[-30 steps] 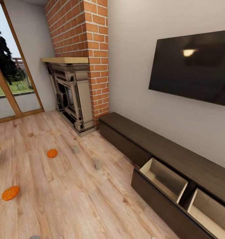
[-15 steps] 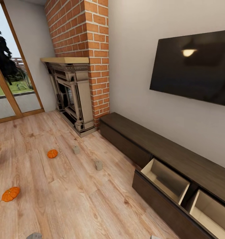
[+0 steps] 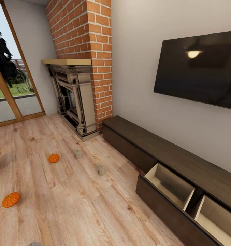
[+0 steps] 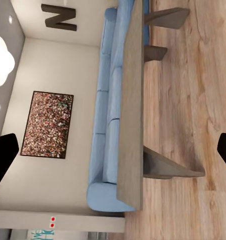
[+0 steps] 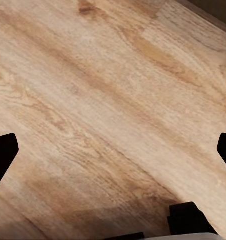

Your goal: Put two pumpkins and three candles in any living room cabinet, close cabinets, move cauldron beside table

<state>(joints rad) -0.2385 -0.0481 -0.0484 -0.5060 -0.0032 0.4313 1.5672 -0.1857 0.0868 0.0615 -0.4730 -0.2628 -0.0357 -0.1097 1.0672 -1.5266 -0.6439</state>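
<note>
Both claws gape empty over wood-plank floor (image 3: 71, 205); cabinet (image 3: 170, 177) drawers stand open.

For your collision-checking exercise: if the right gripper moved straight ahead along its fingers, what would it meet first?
Judging by the right wrist view, the open right gripper points at bare wood-plank floor. Nothing lies between, so it would probably meet the floor first.

Two orange pumpkins (image 3: 54, 158) (image 3: 11, 199), two grey candles (image 3: 78, 154) (image 3: 101, 170) on floor; cabinet (image 3: 170, 186) drawers open.

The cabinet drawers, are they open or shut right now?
Two open: the cabinet has two drawers pulled out, one and another, pale insides showing and empty. The front near the fireplace is shut.
</note>
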